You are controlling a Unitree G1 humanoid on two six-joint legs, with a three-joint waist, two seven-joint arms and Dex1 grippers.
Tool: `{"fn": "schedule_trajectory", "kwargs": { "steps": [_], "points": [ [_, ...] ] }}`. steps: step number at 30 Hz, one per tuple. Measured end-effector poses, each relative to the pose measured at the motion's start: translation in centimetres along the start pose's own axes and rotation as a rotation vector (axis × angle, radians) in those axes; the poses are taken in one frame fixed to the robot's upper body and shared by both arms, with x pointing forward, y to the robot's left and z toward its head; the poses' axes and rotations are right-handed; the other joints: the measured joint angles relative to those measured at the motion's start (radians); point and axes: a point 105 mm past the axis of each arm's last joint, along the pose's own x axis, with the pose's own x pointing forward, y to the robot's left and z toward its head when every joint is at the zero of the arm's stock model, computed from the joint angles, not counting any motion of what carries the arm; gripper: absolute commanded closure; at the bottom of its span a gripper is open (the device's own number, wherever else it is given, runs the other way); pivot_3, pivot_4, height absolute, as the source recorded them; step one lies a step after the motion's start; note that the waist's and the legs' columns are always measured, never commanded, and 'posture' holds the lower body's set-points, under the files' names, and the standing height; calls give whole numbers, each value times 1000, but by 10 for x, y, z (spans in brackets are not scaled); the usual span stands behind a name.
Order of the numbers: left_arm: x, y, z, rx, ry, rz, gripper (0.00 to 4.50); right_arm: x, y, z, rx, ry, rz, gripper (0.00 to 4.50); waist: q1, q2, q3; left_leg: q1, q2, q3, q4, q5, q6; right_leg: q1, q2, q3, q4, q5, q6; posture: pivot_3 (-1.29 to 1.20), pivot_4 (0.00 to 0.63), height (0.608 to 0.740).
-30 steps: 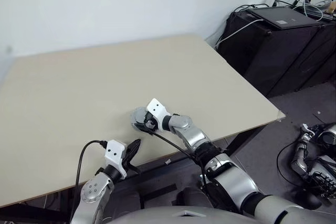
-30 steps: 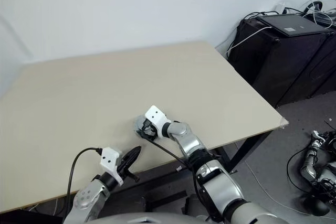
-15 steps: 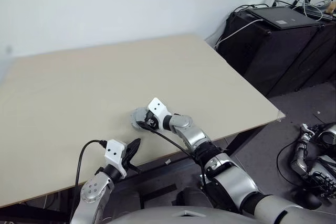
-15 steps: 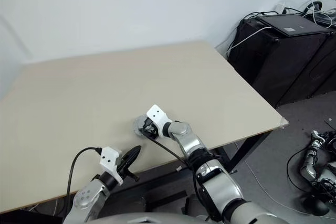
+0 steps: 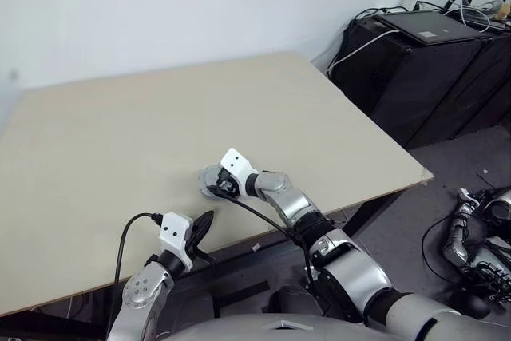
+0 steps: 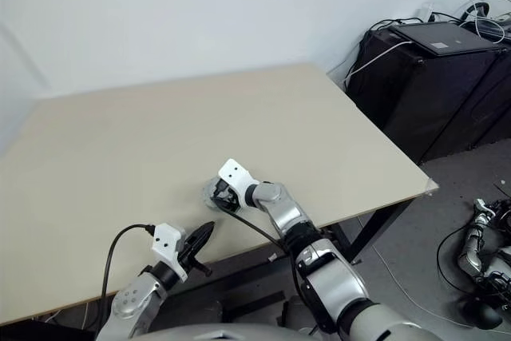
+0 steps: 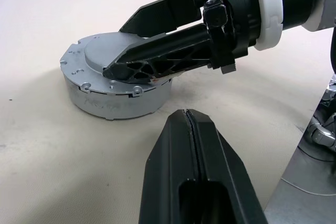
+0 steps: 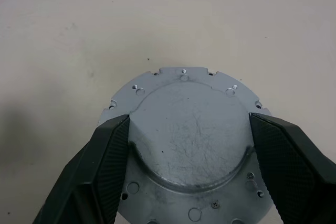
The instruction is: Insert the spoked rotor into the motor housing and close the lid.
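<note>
Silver-grey metal is all that shows of the assembly: the lid (image 8: 189, 150) sits plain face up on a round grey body, so the motor housing under it and the spoked rotor are covered and I cannot tell how they sit. The stack rests on the beige worktop (image 5: 120, 133), near its front edge, at about 6 o'clock of the board in the head views. Around it, the right gripper (image 8: 189, 156) comes in tilted downward with its jaws spread wide, one finger at 9 o'clock and the other at 3 o'clock of the lid's raised centre disc; the black fingers (image 7: 157, 59) lie on or just over the lid's flat shoulder, touching or nearly so. Whether they actually grip I cannot tell. Further out, at 7 o'clock of the stack, the left gripper (image 7: 186, 124) hangs near the worktop's front edge with its jaws pressed together, empty, pointing towards the lid. The task looks close to done, judging by the lid's level seat. Risks from here: if the lid is not fully seated, a sideways pull as the right arm backs off could drag it askew or slide the whole stack towards the nearby edge; pressing on one side alone could tip it and jam the rim.
</note>
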Motion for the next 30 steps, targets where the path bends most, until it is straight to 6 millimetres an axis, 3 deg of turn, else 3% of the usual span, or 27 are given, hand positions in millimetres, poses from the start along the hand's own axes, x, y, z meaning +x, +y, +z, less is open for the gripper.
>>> {"fn": "schedule_trajectory", "kwargs": {
  "steps": [20, 26, 30],
  "points": [
    [5, 2, 3, -56, -14, 17, 4500, 0, -4, -3, 18, 51, -34, 1244, 2, 3, -5, 0, 0, 0, 1, 0, 0, 1, 0, 0, 0, 0, 0, 0, 0, 740],
    [29, 39, 30, -137, -59, 187, 4500, -1, -5, -3, 15, 62, -39, 1244, 4, 3, -5, 1, -1, -3, 2, 0, 0, 9, 0, -2, -1, 0, 1, 0, 0, 740],
    [40, 55, 42, -140, -31, 184, 4500, -2, -5, -3, 11, 61, -38, 1244, 3, 3, -5, 1, -2, -4, 2, 0, 0, 11, 0, -1, -2, 0, 1, 0, 0, 740]
  ]
}}
